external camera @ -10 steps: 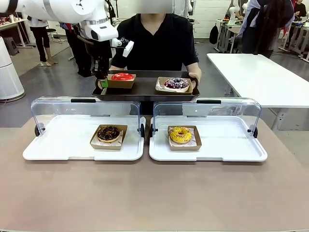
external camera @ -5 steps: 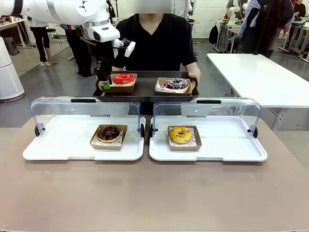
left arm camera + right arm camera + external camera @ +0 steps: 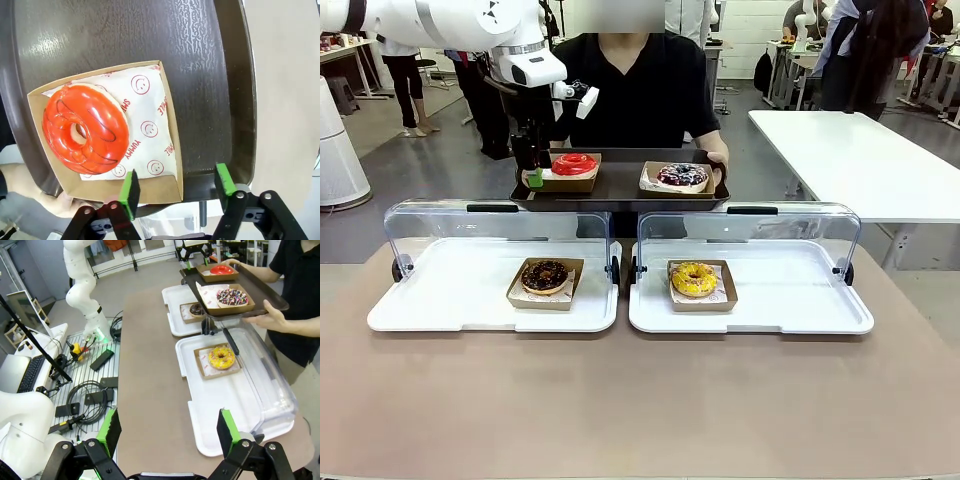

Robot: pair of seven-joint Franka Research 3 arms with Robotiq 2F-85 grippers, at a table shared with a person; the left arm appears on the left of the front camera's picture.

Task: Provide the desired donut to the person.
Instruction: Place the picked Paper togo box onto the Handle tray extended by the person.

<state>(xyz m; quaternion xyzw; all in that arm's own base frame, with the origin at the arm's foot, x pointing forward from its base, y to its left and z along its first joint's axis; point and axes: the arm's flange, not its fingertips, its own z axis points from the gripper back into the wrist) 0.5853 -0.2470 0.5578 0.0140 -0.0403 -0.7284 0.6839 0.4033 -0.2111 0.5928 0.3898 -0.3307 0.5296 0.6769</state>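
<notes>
Two grippers matter to you: your left gripper [image 3: 176, 186] has its jaws spread and gripping nothing, straddling the near corner of the carton [image 3: 165, 187] with the red donut [image 3: 85, 129] at 10 o'clock on the person's dark tray [image 3: 620, 188]. Your right gripper [image 3: 168, 432] hangs open, far off.

Bright, sharp; wrist views perhaps warped.

The right gripper [image 3: 169, 432] has its jaws wide apart, high above the brown table [image 3: 150, 390]. Past the table's far side, the person [image 3: 295, 295] holds a dark tray [image 3: 272, 302] with a red donut [image 3: 221, 270] and a sprinkled donut [image 3: 231, 295]. A yellow donut [image 3: 221, 357] sits in a white tray [image 3: 225, 425] on the table.
</notes>
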